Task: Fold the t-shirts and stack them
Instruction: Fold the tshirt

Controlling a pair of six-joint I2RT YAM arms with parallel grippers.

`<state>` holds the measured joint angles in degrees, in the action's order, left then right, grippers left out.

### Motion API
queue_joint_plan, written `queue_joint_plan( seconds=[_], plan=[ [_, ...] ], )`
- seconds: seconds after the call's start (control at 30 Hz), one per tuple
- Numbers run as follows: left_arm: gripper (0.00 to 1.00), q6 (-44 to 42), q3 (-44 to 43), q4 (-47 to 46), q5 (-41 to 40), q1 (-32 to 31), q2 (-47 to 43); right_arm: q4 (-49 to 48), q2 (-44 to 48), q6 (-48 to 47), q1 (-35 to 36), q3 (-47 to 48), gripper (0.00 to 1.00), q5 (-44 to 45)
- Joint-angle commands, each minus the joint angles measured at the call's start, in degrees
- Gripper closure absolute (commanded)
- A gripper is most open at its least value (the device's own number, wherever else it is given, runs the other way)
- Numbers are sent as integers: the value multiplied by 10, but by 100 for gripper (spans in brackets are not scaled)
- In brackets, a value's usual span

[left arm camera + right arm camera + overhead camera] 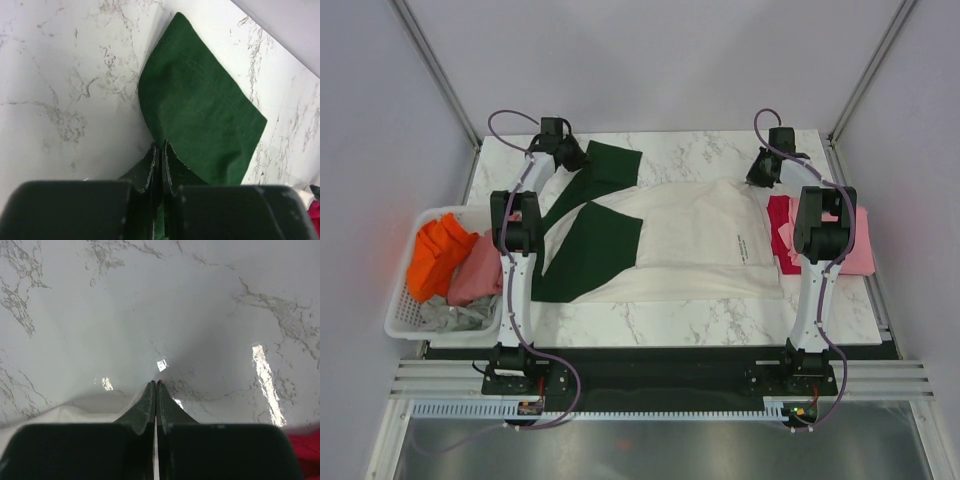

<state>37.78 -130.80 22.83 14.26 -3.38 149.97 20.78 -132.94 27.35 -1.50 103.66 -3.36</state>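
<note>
Six shirts are counted. One cream shirt [690, 235] is spread flat across the middle of the table [700, 325], with its two green sleeves [590, 250] laid toward the left. Two more, a crimson shirt [780, 232] and a pink shirt [861, 255], are seen together at the table's right edge, largely covered by the right arm [825, 235] and the cream hem. Three are heaped in the one basket [405, 322] at the left edge: an orange shirt [435, 255], a dusty-rose shirt [478, 275] and a grey shirt [455, 317], the last mostly buried.

The left gripper [160, 146] is set on the farther sleeve, its jaws pinched to a narrow slit on green cloth. The right gripper [155, 383] is set at the cream shirt's far right corner, jaws pressed together. White cloth is seen beneath them, but whether any is held cannot be made out.
</note>
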Motion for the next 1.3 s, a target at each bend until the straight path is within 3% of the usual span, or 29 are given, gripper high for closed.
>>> queue_joint_plan(
  seconds=[0.0,0.17,0.53,1.27],
  plan=[
    [95,-3,-20,-30,12,3,-1,-8,16,5,1,1,100,-16],
    [98,3,-20,-111,27,9,-6,-7,25,7,1,8,100,-17],
    [98,-39,169,-250,57,9,-106,-7,69,9,1,-20,100,-15],
    [98,-87,389,-360,45,10,-267,1,193,6,-22,-122,100,9]
  ],
)
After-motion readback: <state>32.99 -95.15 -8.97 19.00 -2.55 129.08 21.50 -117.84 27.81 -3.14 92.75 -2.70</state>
